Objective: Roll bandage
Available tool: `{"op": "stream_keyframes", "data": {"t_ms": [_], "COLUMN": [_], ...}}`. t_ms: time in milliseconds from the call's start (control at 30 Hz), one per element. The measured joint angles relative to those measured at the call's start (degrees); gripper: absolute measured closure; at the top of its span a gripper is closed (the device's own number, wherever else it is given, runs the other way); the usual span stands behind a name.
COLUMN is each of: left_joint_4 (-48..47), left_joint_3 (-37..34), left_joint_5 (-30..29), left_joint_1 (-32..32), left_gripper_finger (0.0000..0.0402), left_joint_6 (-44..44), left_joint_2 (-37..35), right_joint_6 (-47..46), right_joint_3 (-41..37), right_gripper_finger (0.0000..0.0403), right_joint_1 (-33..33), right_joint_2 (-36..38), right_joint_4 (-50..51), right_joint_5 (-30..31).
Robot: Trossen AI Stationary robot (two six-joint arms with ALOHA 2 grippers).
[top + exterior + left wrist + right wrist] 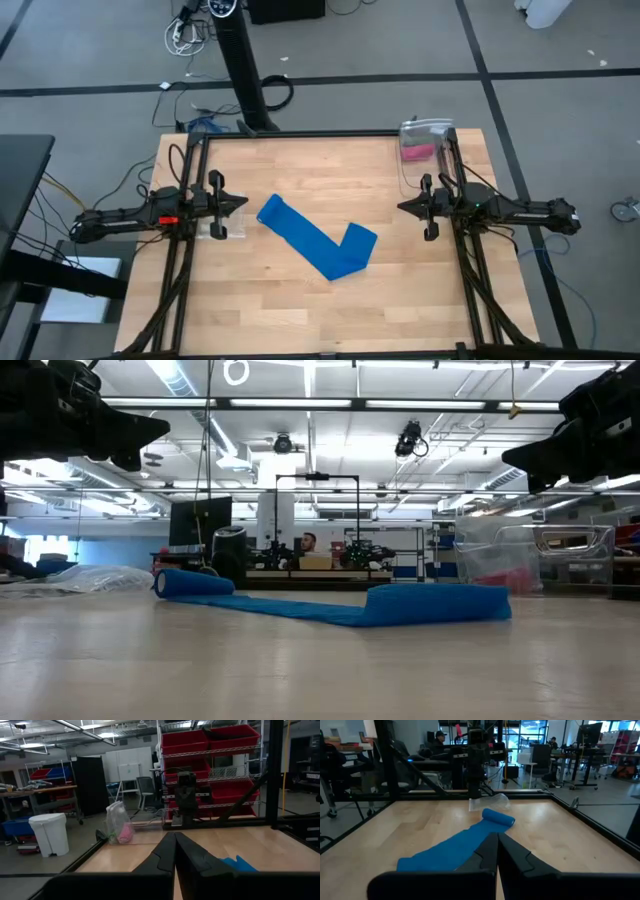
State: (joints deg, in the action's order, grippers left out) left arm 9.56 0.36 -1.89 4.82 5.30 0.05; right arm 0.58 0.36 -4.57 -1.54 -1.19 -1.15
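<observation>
You have the bandage [318,243] mid-table, one end started rolling, while both grippers [238,203] [405,207] wait at the side edges, jaws closed, empty.

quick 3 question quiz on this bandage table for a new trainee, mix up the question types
1. True or false: the left gripper is shut on the bandage.
2. Multiple choice: how does the bandage lie? A) wound into one full roll B) mostly flat, a small roll at one end and a fold at the other C) draped over the table edge
3. Fill in: the clear bag with pink contents sits at the table's far corner on the ____ arm's side.

Key
1. False: both it and the right gripper are shut, empty and clear of the bandage.
2. B
3. right
</observation>
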Motion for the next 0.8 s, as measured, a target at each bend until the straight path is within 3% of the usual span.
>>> {"op": "stream_keyframes", "data": {"t_ms": [800], "left_joint_4": [0.31], "left_joint_3": [0.0], "left_joint_5": [-0.02], "left_joint_1": [0.02], "left_gripper_finger": [0.0387], "left_joint_6": [4.83], "left_joint_2": [-0.01], "right_joint_6": [0.0], "right_joint_3": [0.02], "right_gripper_finger": [0.0396], "right_joint_1": [0.01], "right_joint_2": [0.0], "right_joint_4": [0.0], "right_joint_5": [0.0]}}
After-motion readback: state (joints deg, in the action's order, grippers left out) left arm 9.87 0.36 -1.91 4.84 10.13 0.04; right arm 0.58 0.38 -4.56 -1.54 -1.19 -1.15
